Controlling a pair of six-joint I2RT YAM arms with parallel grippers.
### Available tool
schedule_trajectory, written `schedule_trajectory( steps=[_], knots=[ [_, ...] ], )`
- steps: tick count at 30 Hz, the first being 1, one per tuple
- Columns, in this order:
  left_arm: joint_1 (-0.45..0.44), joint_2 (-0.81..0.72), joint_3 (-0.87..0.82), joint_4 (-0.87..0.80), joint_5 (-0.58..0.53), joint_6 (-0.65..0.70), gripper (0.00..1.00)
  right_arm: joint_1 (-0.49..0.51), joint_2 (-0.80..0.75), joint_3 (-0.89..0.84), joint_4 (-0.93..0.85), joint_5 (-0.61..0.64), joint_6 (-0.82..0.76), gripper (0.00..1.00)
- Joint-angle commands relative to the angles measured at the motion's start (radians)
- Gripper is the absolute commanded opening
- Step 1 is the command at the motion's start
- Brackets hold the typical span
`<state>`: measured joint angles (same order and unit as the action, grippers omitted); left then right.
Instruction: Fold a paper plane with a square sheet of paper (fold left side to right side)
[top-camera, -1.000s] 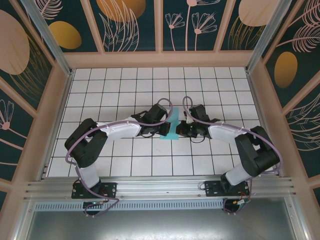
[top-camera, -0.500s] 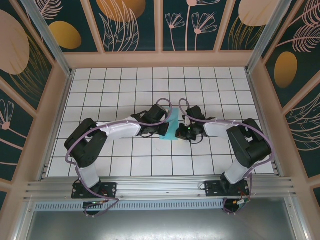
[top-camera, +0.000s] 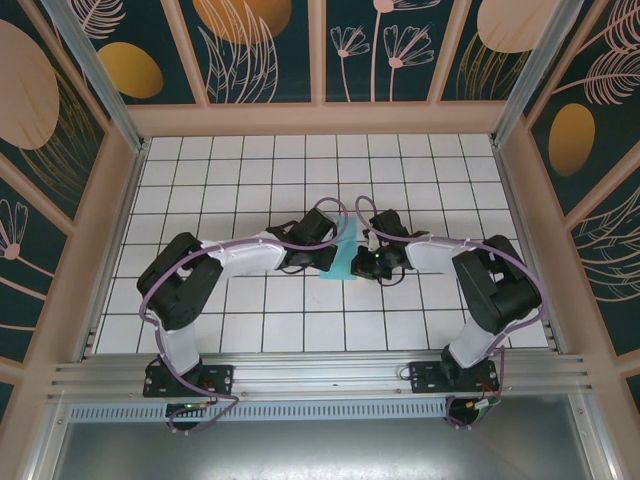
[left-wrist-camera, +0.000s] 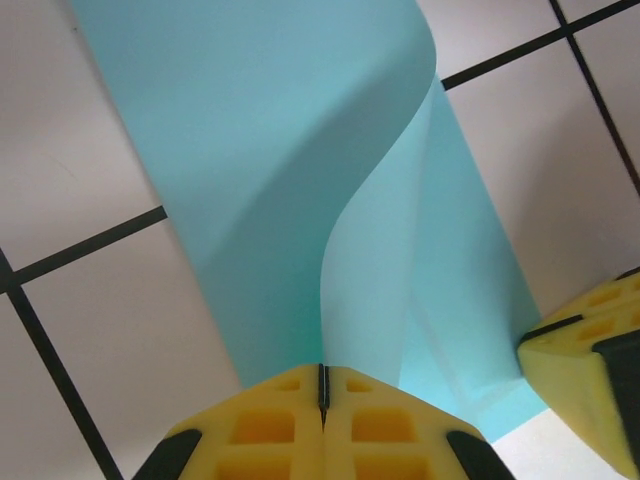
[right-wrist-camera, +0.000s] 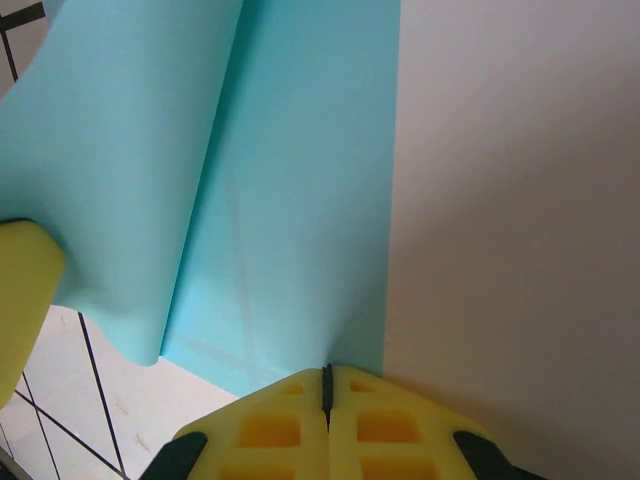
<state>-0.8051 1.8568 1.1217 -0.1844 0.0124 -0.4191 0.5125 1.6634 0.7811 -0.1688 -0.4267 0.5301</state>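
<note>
The square sheet of paper (top-camera: 344, 262) is turquoise and lies at the table's middle as a narrow creased strip. Its left layer (left-wrist-camera: 300, 180) curls up off the lower layer (left-wrist-camera: 470, 300). My left gripper (left-wrist-camera: 322, 368) is shut on the edge of that lifted layer; from above it (top-camera: 328, 260) sits at the strip's left side. My right gripper (right-wrist-camera: 327, 370) is shut, its tip resting on the flat paper (right-wrist-camera: 300, 200) close to the right edge, and from above it (top-camera: 362, 264) meets the strip from the right. The paper plane is still being folded.
White grid tiles (top-camera: 250, 180) cover the table inside pale wooden walls (top-camera: 120, 200). A metal rail (top-camera: 320, 375) runs along the near edge by the arm bases. The other arm's yellow fingers (left-wrist-camera: 590, 360) (right-wrist-camera: 25, 300) stand close beside each gripper.
The right arm has lowered, its elbow folding closer, and its tip has come onto the paper. The left arm has barely moved.
</note>
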Motion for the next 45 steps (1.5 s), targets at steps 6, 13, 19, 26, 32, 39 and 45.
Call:
schedule_trajectory(
  steps=[6,13,19,26,32,39,45],
  knots=[
    [0.014,0.036,0.041,-0.016,-0.042,0.043,0.01,0.009,0.022,0.015,-0.067,0.042,-0.022,0.0],
    [0.018,0.053,0.055,-0.008,-0.045,0.055,0.02,0.01,0.021,0.02,-0.072,0.042,-0.025,0.0],
    [0.018,0.061,0.056,-0.001,-0.044,0.058,0.02,0.011,0.022,0.02,-0.072,0.042,-0.028,0.0],
    [0.02,0.067,0.062,0.005,-0.049,0.064,0.02,0.011,0.025,0.02,-0.074,0.043,-0.028,0.0],
    [0.02,0.068,0.068,0.005,-0.055,0.072,0.02,0.012,0.026,0.02,-0.078,0.045,-0.03,0.0],
    [0.02,0.073,0.073,0.011,-0.049,0.074,0.02,0.012,0.025,0.02,-0.079,0.044,-0.03,0.0],
    [0.02,0.075,0.073,0.017,-0.046,0.074,0.03,0.014,0.025,0.018,-0.078,0.043,-0.03,0.0]
  ],
)
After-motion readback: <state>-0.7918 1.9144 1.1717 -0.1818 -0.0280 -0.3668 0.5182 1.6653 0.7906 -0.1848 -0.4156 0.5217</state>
